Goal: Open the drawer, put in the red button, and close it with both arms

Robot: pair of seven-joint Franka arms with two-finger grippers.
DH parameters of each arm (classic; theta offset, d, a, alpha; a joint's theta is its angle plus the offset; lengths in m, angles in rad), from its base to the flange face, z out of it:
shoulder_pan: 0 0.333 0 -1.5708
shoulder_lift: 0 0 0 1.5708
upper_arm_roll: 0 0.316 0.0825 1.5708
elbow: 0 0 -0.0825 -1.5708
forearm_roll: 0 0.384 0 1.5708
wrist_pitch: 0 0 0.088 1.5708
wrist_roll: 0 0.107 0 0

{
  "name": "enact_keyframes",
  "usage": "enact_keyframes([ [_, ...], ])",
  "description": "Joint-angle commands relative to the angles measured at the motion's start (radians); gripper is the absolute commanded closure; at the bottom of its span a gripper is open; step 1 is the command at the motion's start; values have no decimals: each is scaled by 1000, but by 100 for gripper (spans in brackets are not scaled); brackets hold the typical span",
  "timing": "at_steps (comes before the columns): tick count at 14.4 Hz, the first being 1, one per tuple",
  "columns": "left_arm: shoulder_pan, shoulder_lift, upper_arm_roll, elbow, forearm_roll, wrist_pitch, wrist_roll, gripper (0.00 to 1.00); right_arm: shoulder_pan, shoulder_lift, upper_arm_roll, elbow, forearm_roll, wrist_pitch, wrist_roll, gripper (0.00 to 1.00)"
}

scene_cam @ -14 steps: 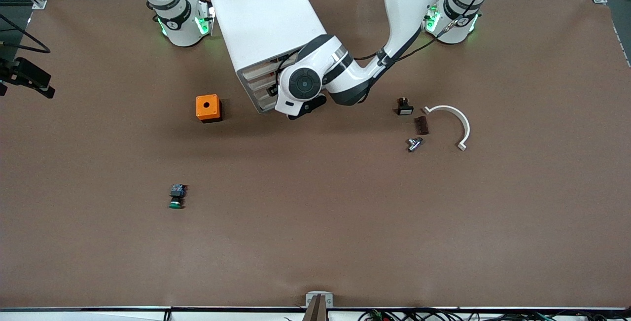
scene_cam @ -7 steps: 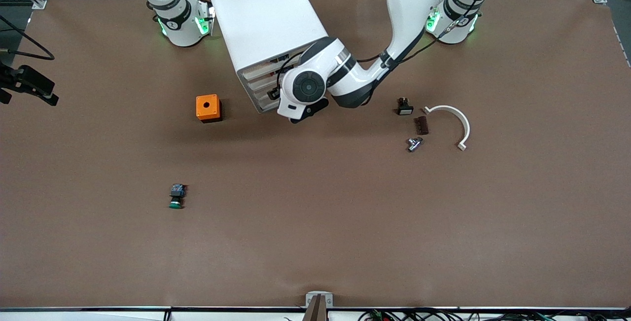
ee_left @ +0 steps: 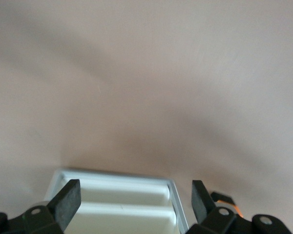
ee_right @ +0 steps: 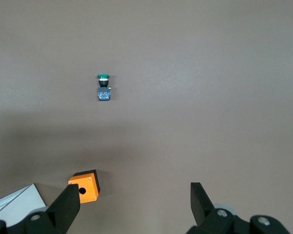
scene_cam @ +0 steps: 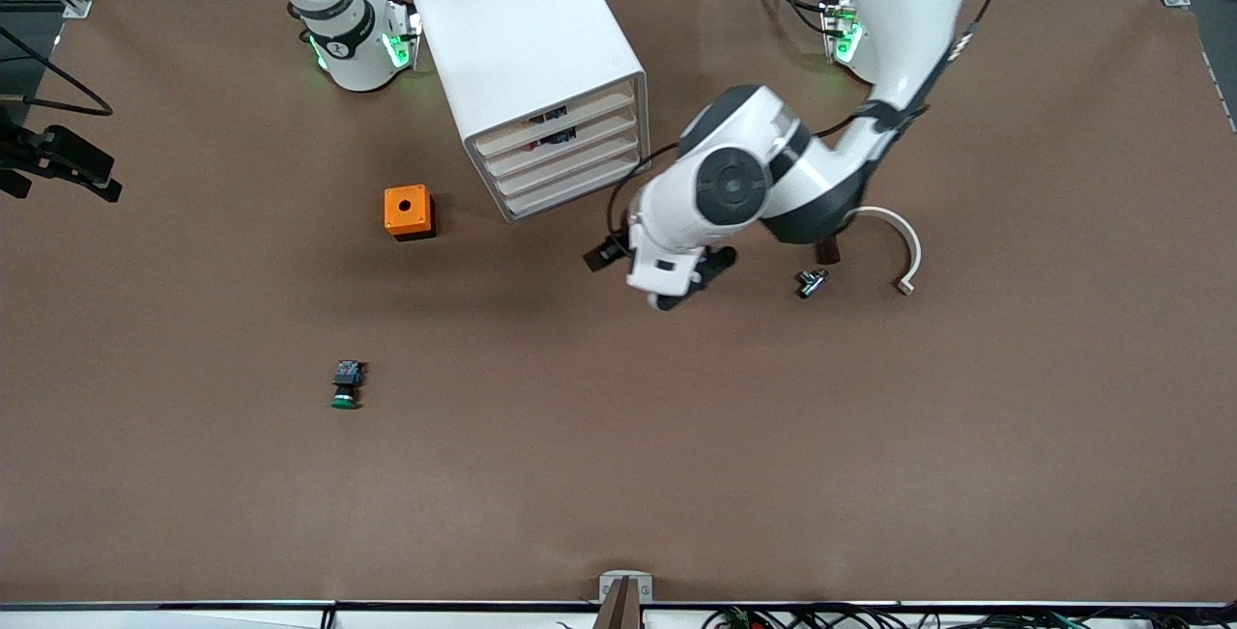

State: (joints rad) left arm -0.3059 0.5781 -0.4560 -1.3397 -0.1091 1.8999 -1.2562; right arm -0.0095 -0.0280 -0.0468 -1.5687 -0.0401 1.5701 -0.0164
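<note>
The white cabinet (scene_cam: pixel 527 40) stands near the robots' bases, and its top drawer (scene_cam: pixel 565 117) sits flush with the three drawers below it. The red button is only partly in view. My left gripper (scene_cam: pixel 688 283) is open and empty, over bare table beside the cabinet toward the left arm's end. In the left wrist view the open left gripper (ee_left: pixel 134 202) frames a corner of the cabinet (ee_left: pixel 117 204). My right gripper (ee_right: pixel 134 204) is open and empty, high over the table by the orange box (ee_right: pixel 85 185). The right arm rises out of the front view.
The orange box with a hole (scene_cam: pixel 407 211) sits beside the cabinet toward the right arm's end. A green-capped button (scene_cam: pixel 346 385) lies nearer the front camera. A white curved piece (scene_cam: pixel 909 234) and a metal fitting (scene_cam: pixel 812 281) lie by the left arm.
My left gripper has pulled away from the cabinet's drawer fronts and swung toward the left arm's end of the table. All four drawer fronts now show.
</note>
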Motion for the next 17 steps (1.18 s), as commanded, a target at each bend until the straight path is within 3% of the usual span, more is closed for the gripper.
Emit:
enact_keyframes([
  [1, 104, -122, -10, -36, 32, -71, 99, 0, -6, -9, 5, -8, 16, 1, -5, 0],
  [7, 377, -315, -9, -36, 20, -378, 587, 0, -6, -9, 5, -13, 17, 1, -5, 0],
  [10, 508, -372, -7, -36, 20, -450, 774, 0, -6, -9, 5, -16, 17, 1, -5, 0],
  [13, 559, -371, 2, -45, 29, -455, 888, 0, -6, -9, 7, -16, 17, -1, -5, 0],
  [14, 553, -371, 38, -48, 31, -469, 949, 0, -6, -9, 5, -16, 17, -1, -5, 0],
  [17, 423, -386, 265, -85, 31, -496, 1113, 0, -6, -9, 7, -16, 17, -1, -5, 0],
])
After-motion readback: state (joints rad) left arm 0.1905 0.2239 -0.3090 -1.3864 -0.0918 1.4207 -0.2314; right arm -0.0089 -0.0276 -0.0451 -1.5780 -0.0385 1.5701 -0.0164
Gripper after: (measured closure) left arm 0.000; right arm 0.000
